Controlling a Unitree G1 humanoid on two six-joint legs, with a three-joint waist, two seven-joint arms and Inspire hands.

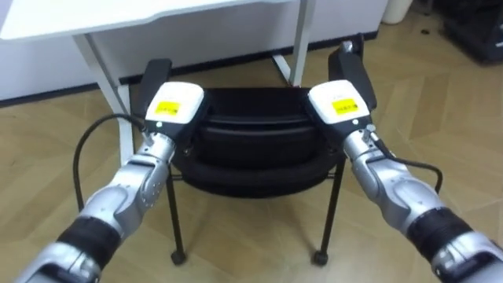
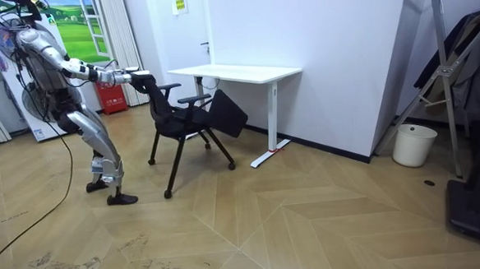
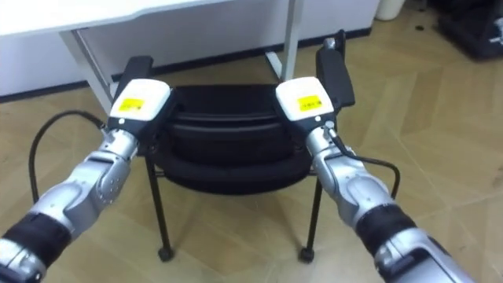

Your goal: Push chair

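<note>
A black chair on castors stands in front of me, its back toward me and its armrests pointing at the white desk. My left hand rests against the left end of the backrest's top edge. My right hand rests against the right end. In the room view I stand leaning forward behind the chair with both arms stretched out to it, and the desk is just beyond it.
The desk's white legs stand ahead on either side of the chair. The chair's black seat is tilted up by the desk. A white bin and dark equipment sit at the room view's right. Wooden floor lies all around.
</note>
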